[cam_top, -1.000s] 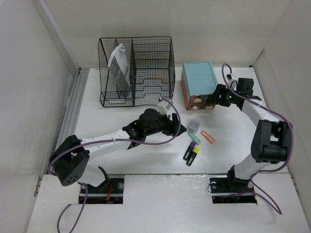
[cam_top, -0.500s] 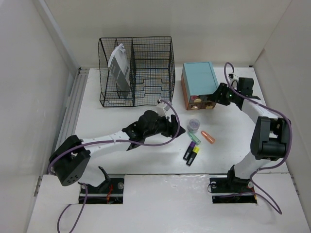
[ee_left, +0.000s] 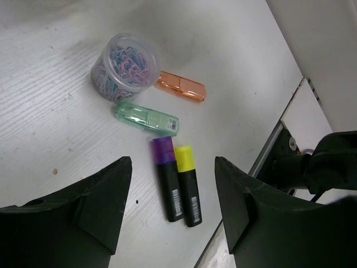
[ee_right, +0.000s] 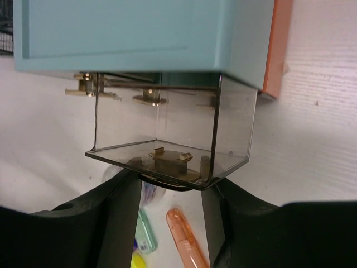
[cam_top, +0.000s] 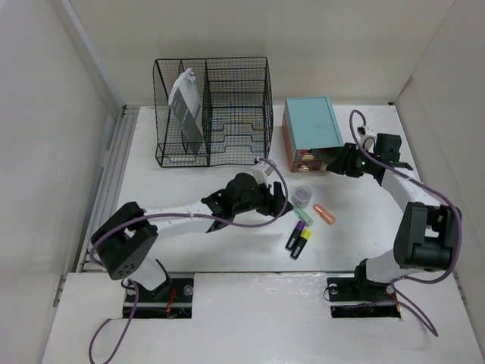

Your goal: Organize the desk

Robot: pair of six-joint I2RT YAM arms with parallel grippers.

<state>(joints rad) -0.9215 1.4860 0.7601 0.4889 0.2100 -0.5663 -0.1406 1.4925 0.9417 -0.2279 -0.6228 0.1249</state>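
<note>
two highlighters (ee_left: 167, 187) lie near the desk's (cam_top: 356, 227) front edge, bare surface beside them.

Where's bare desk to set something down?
Bare white desk: between the black wire-mesh rack and the left arm, and between the black highlighters and the right arm's base. Crowded in front of the teal drawer box: its open clear drawer, clear paper-clip jar, orange case, green case.
</note>
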